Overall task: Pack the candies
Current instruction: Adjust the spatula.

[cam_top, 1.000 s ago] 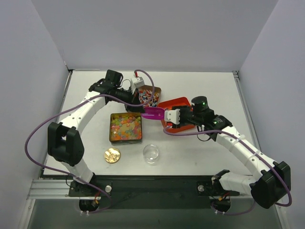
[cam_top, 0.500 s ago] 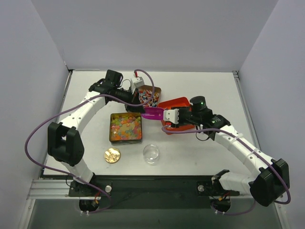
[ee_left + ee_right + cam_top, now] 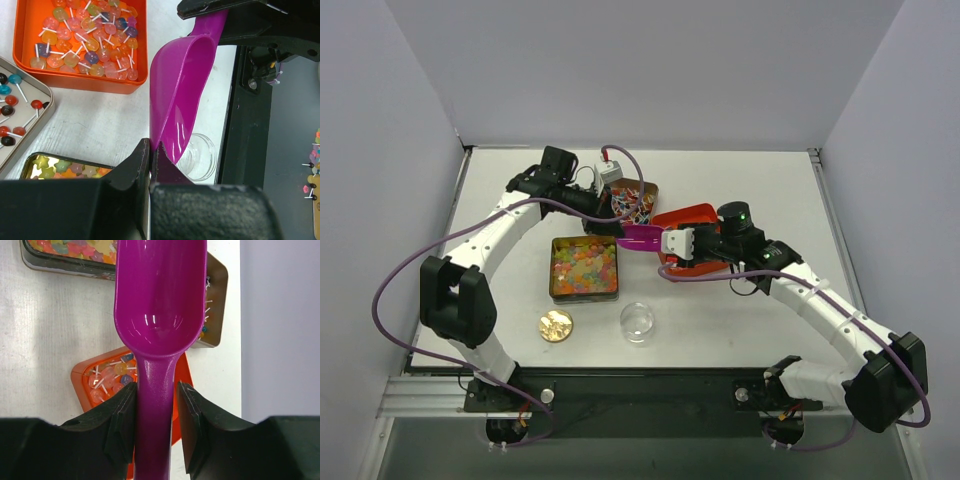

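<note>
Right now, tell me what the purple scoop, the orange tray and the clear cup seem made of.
The scoop looks like moulded plastic: glossy magenta, with sharp glints in the bowl. The orange tray is probably plastic, given its smooth, even colour and rounded corners, though painted metal is possible. The clear cup is transparent; whether it is plastic or glass, I cannot tell.

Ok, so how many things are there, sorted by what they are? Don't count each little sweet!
Boxes of sweets: 3 (star-sweet tin, lollipop tin, orange tray)
Purple scoop: 1
Clear cup: 1
Gold lid: 1
Total: 6
</note>
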Available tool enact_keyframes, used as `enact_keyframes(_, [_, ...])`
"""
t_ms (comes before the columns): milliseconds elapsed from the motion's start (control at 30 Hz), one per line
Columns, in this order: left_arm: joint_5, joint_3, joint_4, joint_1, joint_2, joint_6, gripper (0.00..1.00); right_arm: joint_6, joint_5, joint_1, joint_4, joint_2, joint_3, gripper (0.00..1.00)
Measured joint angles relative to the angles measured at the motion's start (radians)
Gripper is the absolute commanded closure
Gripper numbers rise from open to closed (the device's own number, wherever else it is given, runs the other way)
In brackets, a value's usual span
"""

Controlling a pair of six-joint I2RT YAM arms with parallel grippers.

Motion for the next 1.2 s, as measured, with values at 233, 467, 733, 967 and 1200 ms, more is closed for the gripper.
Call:
enact_keyframes(233, [0.006,0.000,0.000,0.003,0.010,-0.013,1.00,0.000,0.007,0.000,-0.001,0.000,0.000,0.70])
enact_keyframes(467, [0.018,0.000,0.008,0.007,0.018,-0.030,0.95,0.001,0.010,0.001,-0.003,-0.002,0.000,1.00])
enact_keyframes(733, [-0.073,-0.006,0.032,0.008,0.019,-0.086,0.40,0.002,0.006,-0.010,-0.126,-0.001,0.062,1.00])
enact_keyframes(967, [-0.252,-0.065,0.101,0.045,-0.066,-0.120,0.29,-0.031,-0.003,-0.109,-0.391,0.101,0.304,1.00])
enact_keyframes(1200, [-0.536,-0.272,0.174,0.085,-0.266,-0.109,0.26,-0.095,0.037,-0.138,-0.612,0.309,0.556,1.00])
